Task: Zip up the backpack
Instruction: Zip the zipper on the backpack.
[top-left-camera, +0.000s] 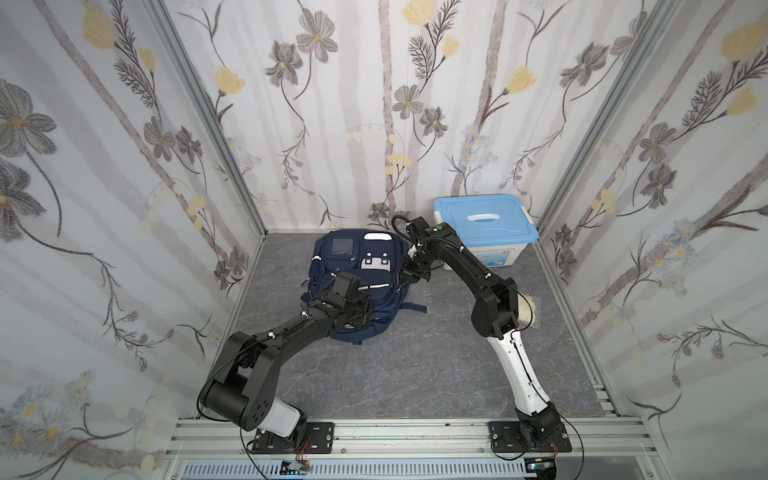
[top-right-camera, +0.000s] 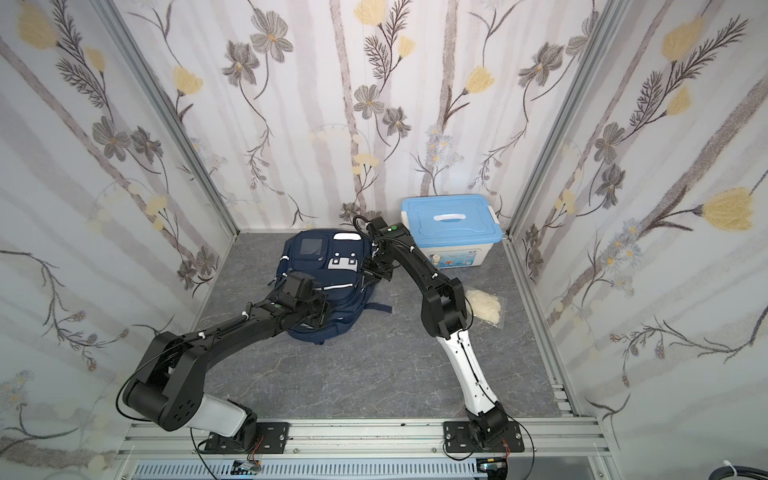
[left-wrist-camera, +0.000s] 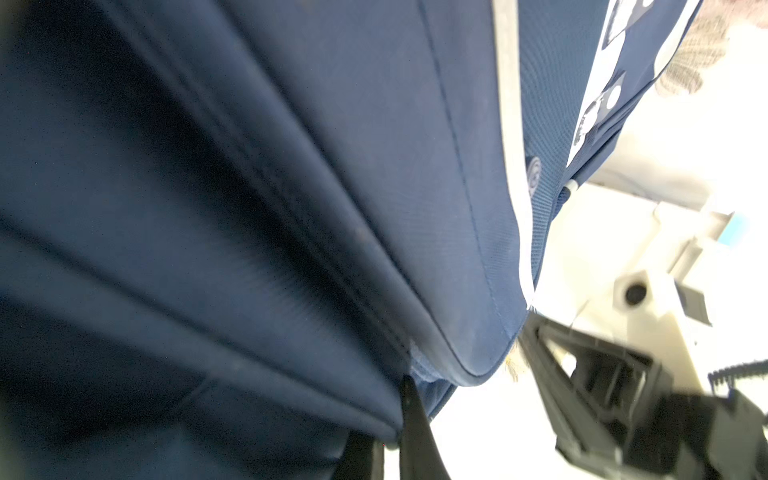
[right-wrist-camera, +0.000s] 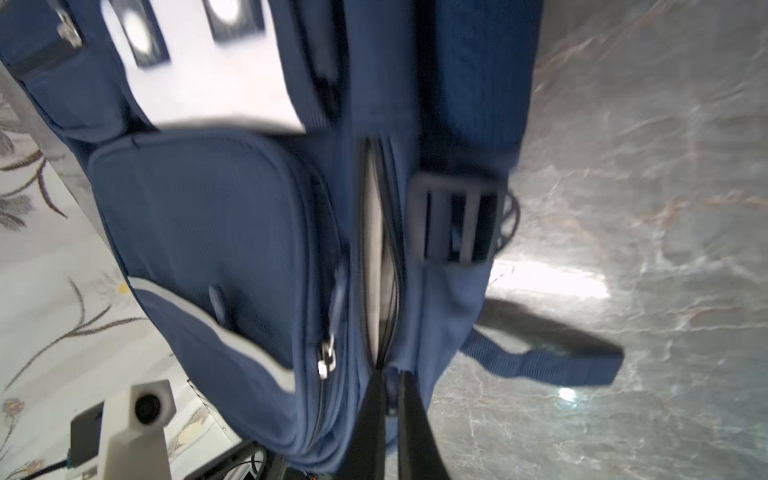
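Observation:
The navy backpack (top-left-camera: 374, 291) (top-right-camera: 338, 274) lies flat on the grey floor near the back wall in both top views. My left gripper (top-left-camera: 362, 312) (top-right-camera: 325, 309) sits over its near half. In the left wrist view it (left-wrist-camera: 390, 411) is shut on a fold of backpack fabric (left-wrist-camera: 291, 208). My right gripper (top-left-camera: 409, 270) (top-right-camera: 372, 270) is at the pack's right side. In the right wrist view it (right-wrist-camera: 391, 376) is shut on blue material at the end of a gaping zipper (right-wrist-camera: 380, 249) that shows grey lining.
A white box with a blue lid (top-left-camera: 484, 226) (top-right-camera: 451, 224) stands at the back right, close behind my right arm. A clear bag of pale material (top-right-camera: 484, 308) lies by the right wall. A dark strap (top-left-camera: 413, 308) trails from the pack onto the floor.

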